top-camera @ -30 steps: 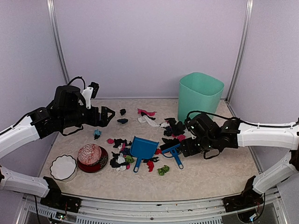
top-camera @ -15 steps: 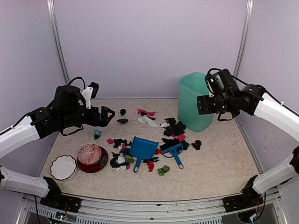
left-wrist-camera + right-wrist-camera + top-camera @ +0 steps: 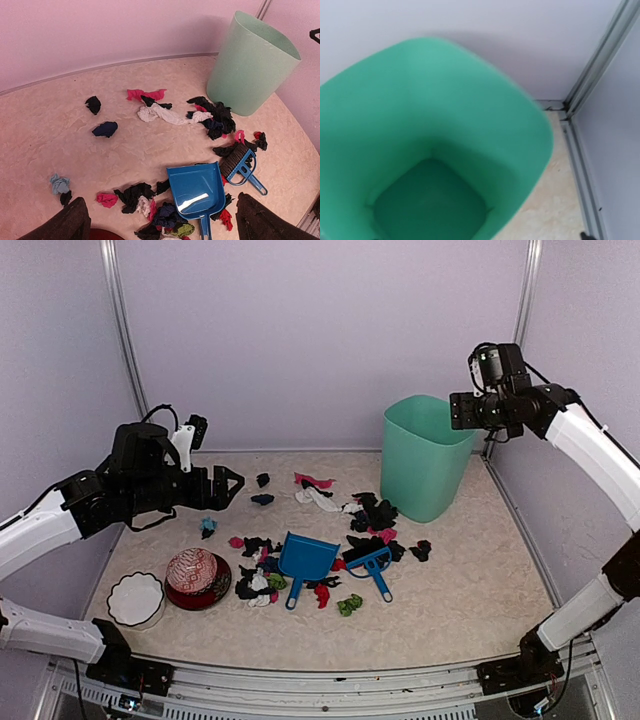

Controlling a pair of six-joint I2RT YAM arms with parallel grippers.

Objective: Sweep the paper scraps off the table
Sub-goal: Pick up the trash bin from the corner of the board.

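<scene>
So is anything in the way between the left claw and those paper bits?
Nothing visible. The left gripper hangs open above the table, with the paper scraps in plain sight beyond it; only the blue dustpan and brush lie among them.

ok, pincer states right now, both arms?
Left pincer: open, holding nothing.
Right pincer: mostly open, holding nothing; it hangs above the green bin.

I watched from my remote station as pale lilac walls closed the cell on three sides, silver corner posts rose at the back, and soft, even light cast only faint shadows.
</scene>
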